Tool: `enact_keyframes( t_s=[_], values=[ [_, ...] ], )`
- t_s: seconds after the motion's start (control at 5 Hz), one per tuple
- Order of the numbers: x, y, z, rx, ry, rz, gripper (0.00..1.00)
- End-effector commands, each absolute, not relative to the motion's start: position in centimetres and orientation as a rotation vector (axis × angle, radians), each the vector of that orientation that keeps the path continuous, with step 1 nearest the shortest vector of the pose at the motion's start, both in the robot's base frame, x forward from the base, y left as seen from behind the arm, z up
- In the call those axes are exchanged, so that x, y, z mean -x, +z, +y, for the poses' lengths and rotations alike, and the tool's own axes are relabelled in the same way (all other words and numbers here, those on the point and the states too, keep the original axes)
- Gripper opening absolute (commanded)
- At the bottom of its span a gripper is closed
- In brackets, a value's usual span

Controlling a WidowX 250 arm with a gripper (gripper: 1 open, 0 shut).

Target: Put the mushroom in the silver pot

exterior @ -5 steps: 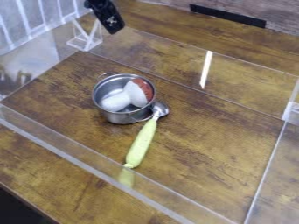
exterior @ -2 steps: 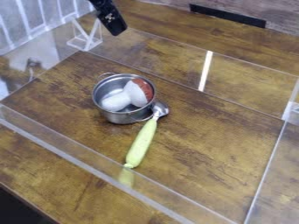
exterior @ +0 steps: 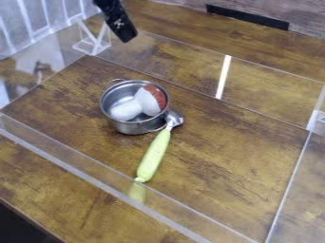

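The silver pot [exterior: 109, 96] stands left of the middle of the wooden table. The mushroom [exterior: 132, 105] lies on its side inside the pot, white stem to the front left and red-brown cap to the back right. My gripper [exterior: 117, 19] hangs at the top left of the view, well above and behind the pot. It shows only as a dark slanted bar. Nothing is visible in it, and I cannot make out how its jaws stand.
A metal utensil with a long yellow-green handle lies at the pot's front right. Clear plastic walls [exterior: 225, 74] fence in the work area. A white rack [exterior: 91, 39] stands at the back left.
The gripper has edged slightly down and to the right in the picture. The mushroom, pot and utensil have stayed where they were.
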State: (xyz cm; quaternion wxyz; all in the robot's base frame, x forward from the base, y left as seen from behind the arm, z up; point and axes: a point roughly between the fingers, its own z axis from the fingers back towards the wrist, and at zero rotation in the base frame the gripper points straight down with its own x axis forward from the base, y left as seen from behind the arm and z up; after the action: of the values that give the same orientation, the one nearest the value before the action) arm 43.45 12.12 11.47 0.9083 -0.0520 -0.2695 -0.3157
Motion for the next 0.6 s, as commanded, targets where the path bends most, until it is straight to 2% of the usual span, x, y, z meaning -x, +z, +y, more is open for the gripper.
enact_keyframes(
  t_s=[0.0, 0.4],
  values=[
    [-43.58, 13.79, 13.61, 0.063, -0.643, -0.610, 1.00],
    [-43.84, 13.53, 13.62, 0.090, -0.651, -0.611, 1.00]
  ],
)
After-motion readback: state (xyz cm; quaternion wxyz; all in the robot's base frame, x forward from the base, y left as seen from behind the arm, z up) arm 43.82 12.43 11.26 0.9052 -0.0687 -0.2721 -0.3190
